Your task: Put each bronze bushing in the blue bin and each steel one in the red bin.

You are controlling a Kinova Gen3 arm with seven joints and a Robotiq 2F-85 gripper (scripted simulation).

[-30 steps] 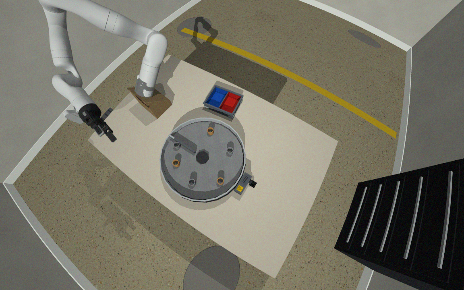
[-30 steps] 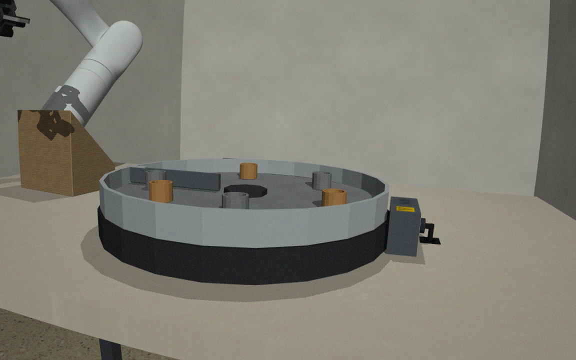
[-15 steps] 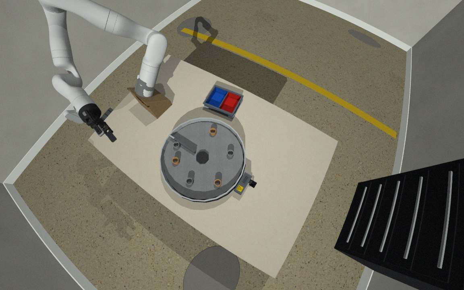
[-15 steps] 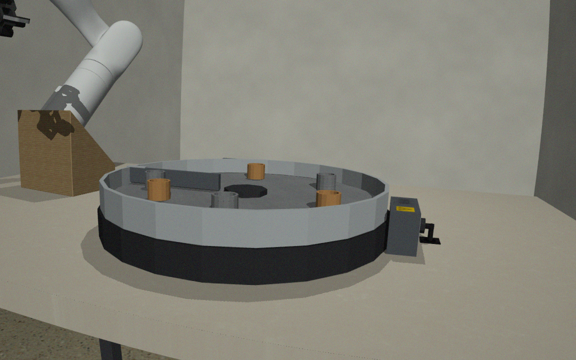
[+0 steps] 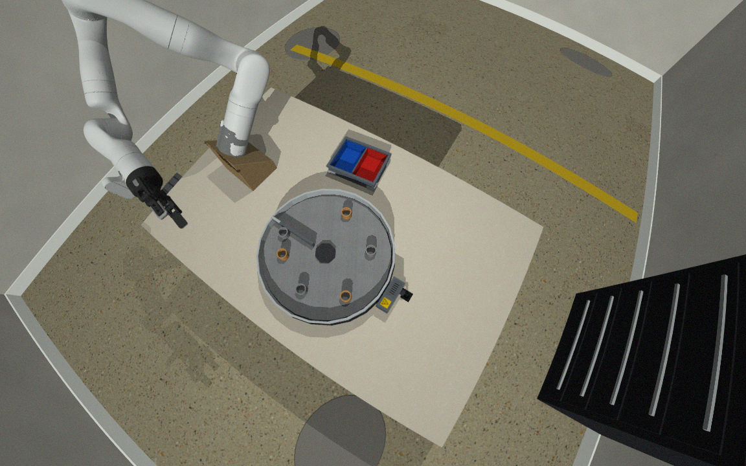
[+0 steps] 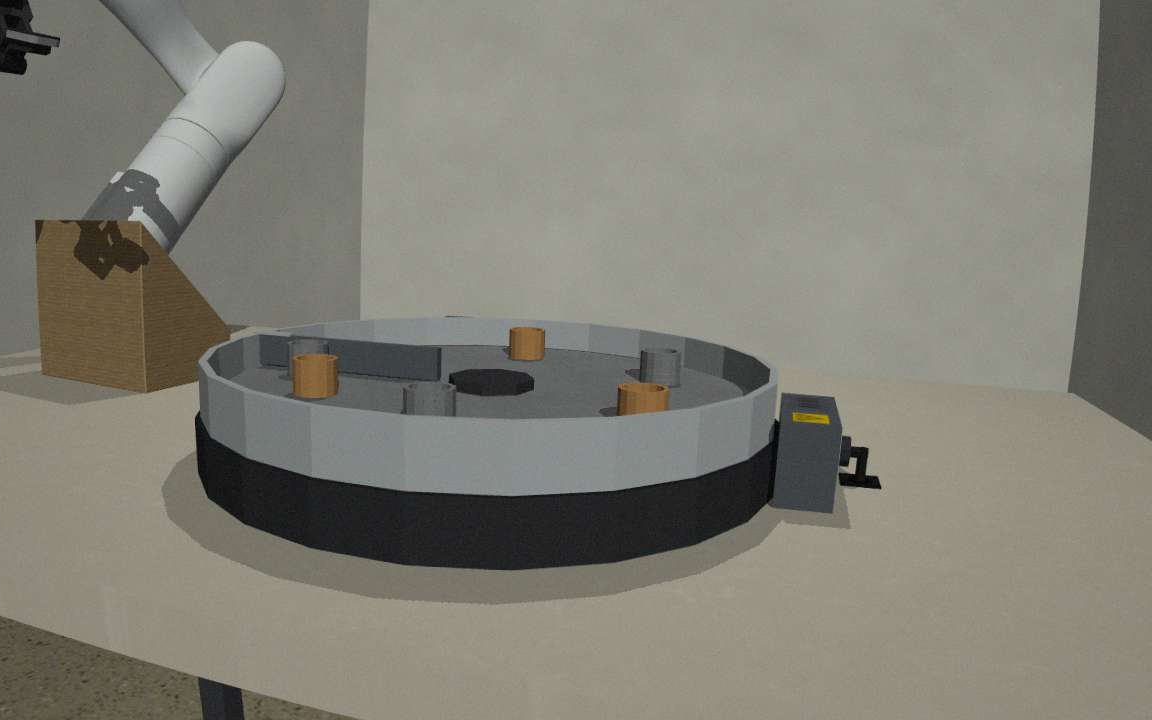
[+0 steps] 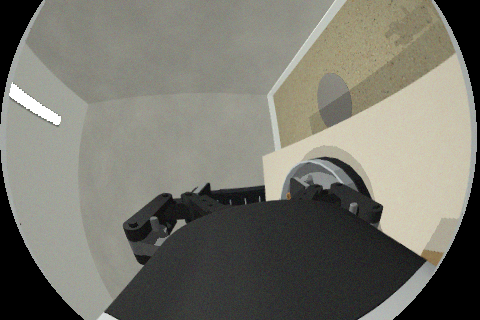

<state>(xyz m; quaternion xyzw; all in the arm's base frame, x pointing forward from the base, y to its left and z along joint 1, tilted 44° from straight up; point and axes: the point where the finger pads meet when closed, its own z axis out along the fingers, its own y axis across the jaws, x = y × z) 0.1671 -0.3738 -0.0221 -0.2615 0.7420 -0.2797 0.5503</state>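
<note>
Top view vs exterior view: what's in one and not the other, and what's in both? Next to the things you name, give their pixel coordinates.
Top only: blue bin [image 5: 348,157] and red bin [image 5: 371,165] interiors, drawer cabinet [image 5: 648,347] [image 7: 237,193], yellow floor line [image 5: 480,128].

Exterior only: turntable's black lower band [image 6: 508,530] [image 7: 354,172], table leg [image 6: 220,702].

Both: turntable [image 5: 335,272] [image 6: 508,456] [image 7: 324,164], three bronze bushings [image 5: 346,217] [image 6: 526,345] [image 7: 288,195], three steel bushings [image 5: 370,255] [image 6: 660,368] [image 7: 309,178], open pincer [image 5: 179,199] [image 6: 25,51] [image 7: 250,190], wooden arm mount [image 5: 252,172] [image 6: 88,313] [image 7: 432,256], grey side box [image 5: 393,294] [image 6: 808,461].
</note>
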